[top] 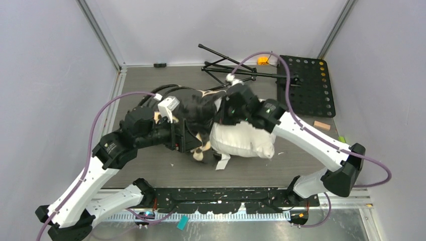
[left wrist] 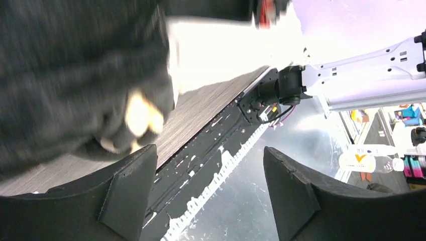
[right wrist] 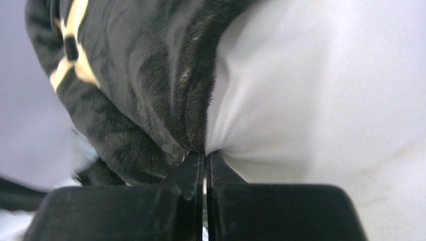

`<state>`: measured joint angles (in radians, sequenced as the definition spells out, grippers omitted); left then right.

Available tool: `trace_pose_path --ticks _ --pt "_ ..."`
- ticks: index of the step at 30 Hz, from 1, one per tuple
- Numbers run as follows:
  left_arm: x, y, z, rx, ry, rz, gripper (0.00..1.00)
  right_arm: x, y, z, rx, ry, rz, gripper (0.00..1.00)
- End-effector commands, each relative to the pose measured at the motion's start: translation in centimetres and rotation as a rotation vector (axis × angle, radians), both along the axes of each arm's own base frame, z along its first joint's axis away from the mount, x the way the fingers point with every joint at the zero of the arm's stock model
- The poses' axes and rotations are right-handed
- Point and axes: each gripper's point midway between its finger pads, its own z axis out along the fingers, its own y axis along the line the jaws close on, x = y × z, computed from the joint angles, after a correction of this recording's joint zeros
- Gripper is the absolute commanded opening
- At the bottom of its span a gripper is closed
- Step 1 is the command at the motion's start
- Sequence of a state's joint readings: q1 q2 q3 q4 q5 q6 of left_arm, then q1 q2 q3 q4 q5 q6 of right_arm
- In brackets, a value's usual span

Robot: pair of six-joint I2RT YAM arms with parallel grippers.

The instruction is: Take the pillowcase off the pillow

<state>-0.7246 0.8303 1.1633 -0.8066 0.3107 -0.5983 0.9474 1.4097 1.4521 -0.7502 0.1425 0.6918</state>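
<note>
On the table (top: pixel 150 165): a cushion lies at the middle, half out of its cover, and both arms reach onto it from the near edge.
Pillow (top: pixel 243 140): plump and white; its right part is bare, its left part sits inside the cover.
Pillowcase (top: pixel 193 108): black plush with tan flower shapes, bunched over the pillow's left end.
Left arm (top: pixel 95 170): elbow bent out to the left, forearm running right, wrist high beside the pillowcase's left side.
Right arm (top: pixel 311 140): elbow folded far out to the right, forearm slanting back and left, wrist above the line where cover meets pillow.
Perforated plate (top: pixel 306 85): black, far right, well apart from the pillow.
Left gripper (left wrist: pixel 208 165): fingers spread wide, nothing between them; the blurred pillowcase lies just beside it.
Right gripper (right wrist: pixel 205 160): fingers clenched together, tips pressed where black plush meets white fabric; I cannot tell whether either cloth is pinched.
</note>
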Motion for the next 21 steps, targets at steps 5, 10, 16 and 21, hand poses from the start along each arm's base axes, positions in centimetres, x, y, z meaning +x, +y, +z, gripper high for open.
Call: trace_pose_path --ticks 5,10,16,21 --pt "1.3 3.3 -0.5 0.092 -0.015 0.195 0.83 9.7 -0.2 6.9 0.616 0.133 -0.124 0.00" --pt "3.5 2.6 -2.5 0.058 -0.010 0.279 0.93 12.7 -0.9 5.7 0.674 0.161 -0.174 0.00" --pt "7.5 0.8 -5.3 0.146 -0.087 0.283 0.94 15.0 -1.4 4.5 0.698 0.187 -0.199 0.00" --pt "11.4 -1.5 -6.7 0.215 -0.152 0.261 0.94 17.0 -2.5 4.5 0.698 0.171 -0.213 0.00"
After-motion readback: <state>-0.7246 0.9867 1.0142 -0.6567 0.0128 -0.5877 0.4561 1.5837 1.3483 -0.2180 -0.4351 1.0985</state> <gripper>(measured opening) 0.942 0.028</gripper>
